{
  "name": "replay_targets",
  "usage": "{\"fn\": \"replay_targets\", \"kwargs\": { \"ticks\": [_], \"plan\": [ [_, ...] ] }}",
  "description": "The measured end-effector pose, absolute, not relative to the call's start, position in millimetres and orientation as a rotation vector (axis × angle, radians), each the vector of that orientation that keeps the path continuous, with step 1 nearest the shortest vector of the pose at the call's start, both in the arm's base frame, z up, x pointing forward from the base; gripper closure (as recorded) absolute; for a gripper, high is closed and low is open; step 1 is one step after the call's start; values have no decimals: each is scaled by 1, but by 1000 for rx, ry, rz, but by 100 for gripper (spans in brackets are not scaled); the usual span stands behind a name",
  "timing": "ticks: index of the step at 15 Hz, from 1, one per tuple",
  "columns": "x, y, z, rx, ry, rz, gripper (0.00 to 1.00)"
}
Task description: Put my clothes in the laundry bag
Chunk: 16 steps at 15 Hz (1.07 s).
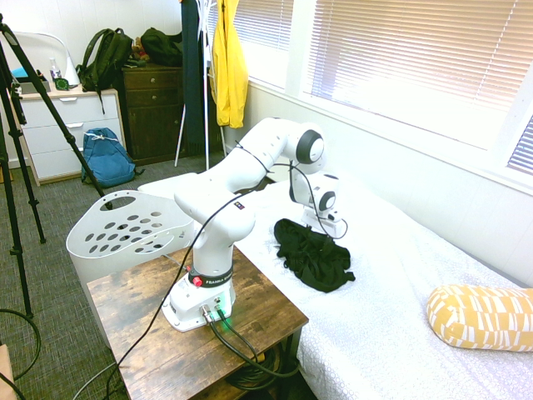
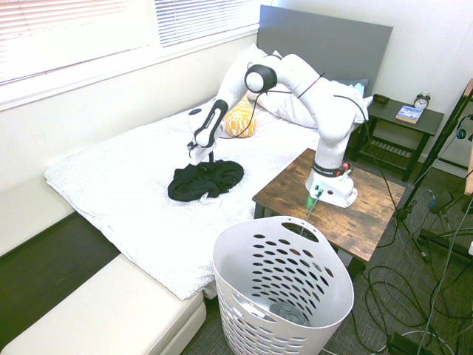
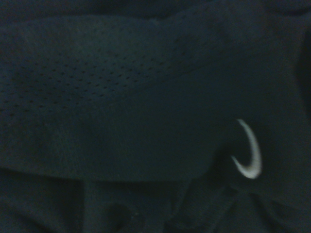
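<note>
Gripper (image 2: pixel 201 157) above the clothes (image 2: pixel 205 180), jaws spread wide, holding nothing.
Fingertips are hidden against dark fabric; the shapeless bundle lies under them on the bed (image 2: pixel 126 192), no clear long axis.

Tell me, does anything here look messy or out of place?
Only the black garment: it lies crumpled in a heap in the middle of the white bed, not folded. The end effector is right above it. The white laundry basket stands upright on the floor; nothing looks spilled or broken.
</note>
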<state>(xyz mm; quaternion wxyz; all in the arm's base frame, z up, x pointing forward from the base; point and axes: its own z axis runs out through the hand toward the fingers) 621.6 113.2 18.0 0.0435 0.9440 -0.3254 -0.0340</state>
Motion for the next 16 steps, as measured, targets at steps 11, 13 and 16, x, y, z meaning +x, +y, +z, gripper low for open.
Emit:
{"fn": "replay_targets", "kwargs": {
  "ticks": [11,13,16],
  "plan": [
    [579,113,-43,2931,-1009,-183,100],
    [578,114,-44,2938,-1011,-188,100],
    [577,114,-45,2943,-1015,-198,100]
  ]
}}
